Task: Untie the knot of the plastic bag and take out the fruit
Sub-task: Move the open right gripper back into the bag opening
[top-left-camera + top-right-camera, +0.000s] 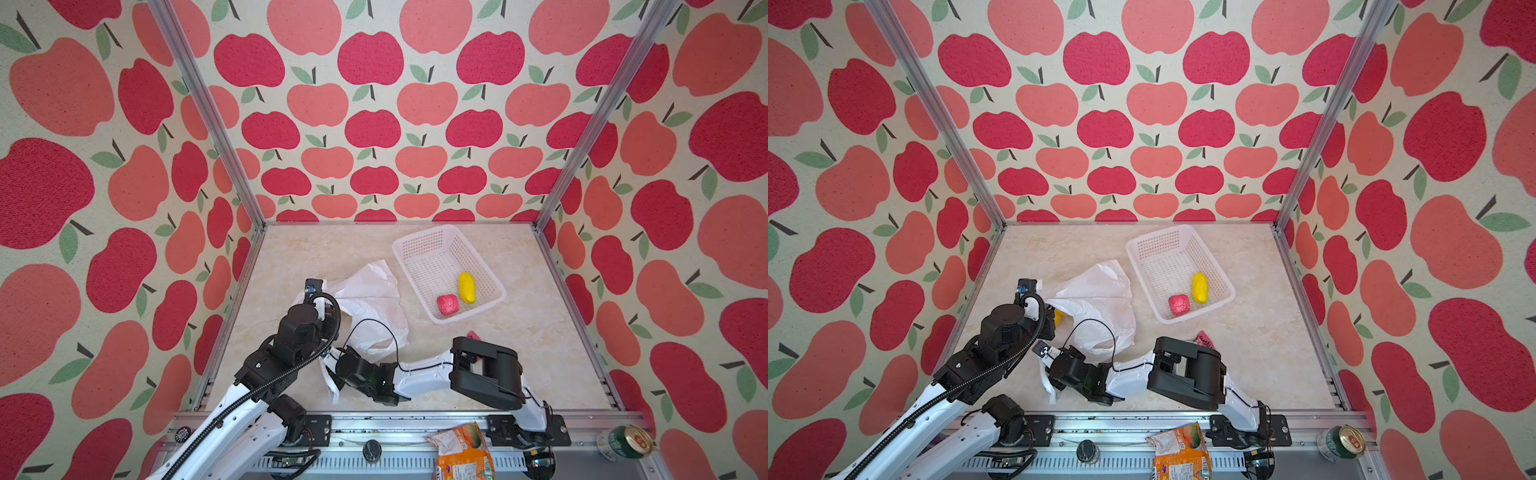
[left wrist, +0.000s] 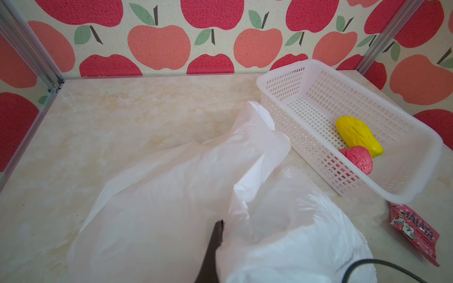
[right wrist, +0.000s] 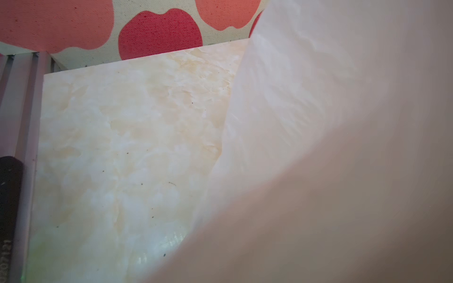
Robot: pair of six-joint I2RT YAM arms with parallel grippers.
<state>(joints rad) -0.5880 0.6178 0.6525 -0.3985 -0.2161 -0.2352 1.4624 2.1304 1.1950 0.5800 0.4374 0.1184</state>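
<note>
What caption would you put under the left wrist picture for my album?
A crinkly white plastic bag beside a white basket holding a yellow fruit and a red fruit.

A white basket (image 1: 419, 246), red packet (image 2: 414, 232), snack bag (image 1: 461, 453) and can (image 1: 627, 442) lie about.

Free: tabletop (image 1: 316, 249) bare back-left & along rear wall, also front-right by side wall. Blocked: plastic bag (image 1: 370, 291) sprawls centre-left, basket (image 1: 428, 243) sits back-right, narrow gap btwn them. Near basket's front corner lies red packet (image 2: 414, 232). At bag's near side left arm (image 1: 299, 328) & right arm (image 1: 486, 370) crowd in.
</note>
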